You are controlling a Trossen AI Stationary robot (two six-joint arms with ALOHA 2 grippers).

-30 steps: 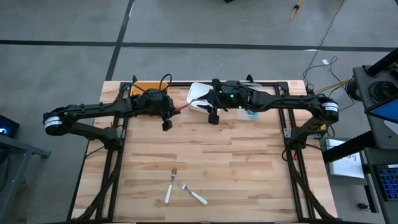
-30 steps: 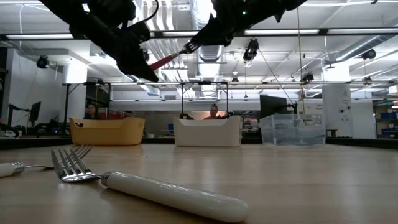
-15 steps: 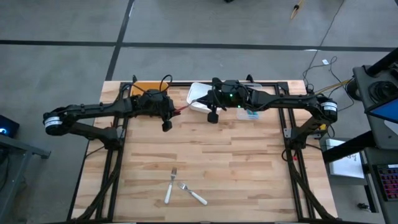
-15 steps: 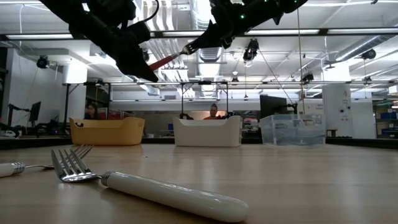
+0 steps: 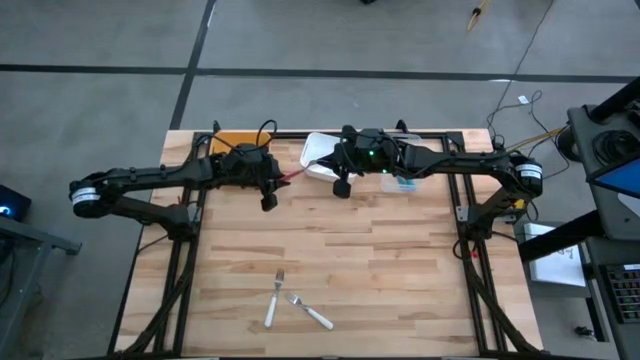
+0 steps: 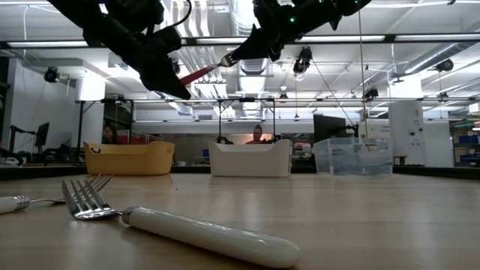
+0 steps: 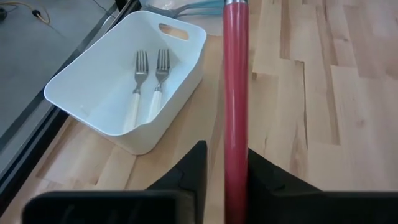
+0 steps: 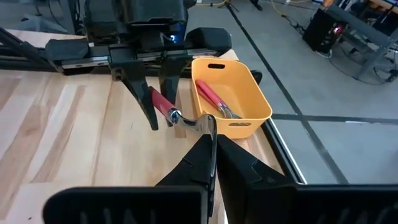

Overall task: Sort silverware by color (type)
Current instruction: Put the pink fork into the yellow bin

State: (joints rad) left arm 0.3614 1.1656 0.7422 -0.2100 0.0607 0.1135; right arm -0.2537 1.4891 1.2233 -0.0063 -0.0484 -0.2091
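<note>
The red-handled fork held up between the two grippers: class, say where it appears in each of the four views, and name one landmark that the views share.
High view: red-handled fork, between the arms, near the far edge.
Low view: high up, between both grippers.
Left wrist view: handle upright mid-picture, in the left gripper.
Right wrist view: centre, head in the right gripper.
Landmark: orange bin, shown in the high, low and right wrist views.

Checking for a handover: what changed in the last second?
The right end effector closed, and the left one began to open. Both are on the red fork, the left end effector on its handle, the right on its head. The two white forks stayed put.
</note>
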